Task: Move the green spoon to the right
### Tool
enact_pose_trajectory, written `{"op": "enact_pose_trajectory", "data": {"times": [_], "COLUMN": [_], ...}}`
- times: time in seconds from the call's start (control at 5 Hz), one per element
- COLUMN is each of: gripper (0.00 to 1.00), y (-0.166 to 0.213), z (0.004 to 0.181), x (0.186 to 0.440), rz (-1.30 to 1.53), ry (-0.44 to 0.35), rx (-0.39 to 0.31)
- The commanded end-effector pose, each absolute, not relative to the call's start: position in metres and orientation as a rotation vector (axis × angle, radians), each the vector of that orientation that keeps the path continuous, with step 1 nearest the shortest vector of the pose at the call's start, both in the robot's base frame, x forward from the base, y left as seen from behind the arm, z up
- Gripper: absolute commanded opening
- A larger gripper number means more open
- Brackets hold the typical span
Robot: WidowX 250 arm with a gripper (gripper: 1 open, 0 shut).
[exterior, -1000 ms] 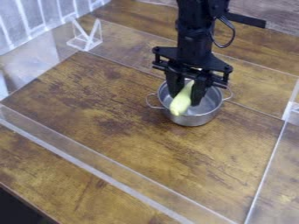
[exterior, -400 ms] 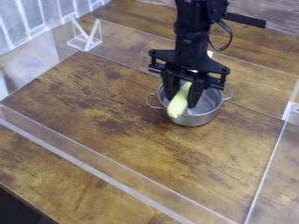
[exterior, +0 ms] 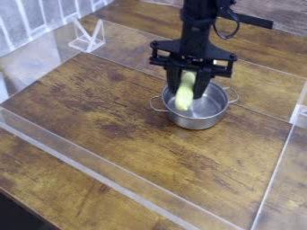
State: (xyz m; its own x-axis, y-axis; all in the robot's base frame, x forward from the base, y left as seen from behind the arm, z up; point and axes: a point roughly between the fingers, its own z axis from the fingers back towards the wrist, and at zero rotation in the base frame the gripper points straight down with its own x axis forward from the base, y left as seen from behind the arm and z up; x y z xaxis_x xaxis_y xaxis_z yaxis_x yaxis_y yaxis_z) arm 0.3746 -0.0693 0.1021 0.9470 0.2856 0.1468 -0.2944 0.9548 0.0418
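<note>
The green spoon (exterior: 186, 92) hangs upright from my gripper (exterior: 189, 77), its yellow-green handle pointing down over the round steel pot (exterior: 206, 115). My gripper is shut on the spoon's upper part, black fingers on either side of it. The spoon's lower end hovers above the pot's opening. Its upper end is hidden by the gripper.
The pot stands on a wooden table bounded by a low clear acrylic wall (exterior: 132, 196) along the front and the right side. A small clear stand (exterior: 86, 36) sits at the back left. Bare wood stretches to the left and in front of the pot.
My gripper has risen with the spoon, lifting it higher above the pot. The pot has stayed in place.
</note>
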Motion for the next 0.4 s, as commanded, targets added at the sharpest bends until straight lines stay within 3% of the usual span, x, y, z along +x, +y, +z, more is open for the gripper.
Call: {"op": "enact_pose_trajectory", "data": {"times": [0.0,0.2], "gripper": [0.0,0.0], "y": [-0.081,-0.085], "z": [0.14,0.151], "x": [0.372,0.365], "rz": [0.264,0.254], "ry": [-0.221,-0.227], "rx": [0.035,0.034]}}
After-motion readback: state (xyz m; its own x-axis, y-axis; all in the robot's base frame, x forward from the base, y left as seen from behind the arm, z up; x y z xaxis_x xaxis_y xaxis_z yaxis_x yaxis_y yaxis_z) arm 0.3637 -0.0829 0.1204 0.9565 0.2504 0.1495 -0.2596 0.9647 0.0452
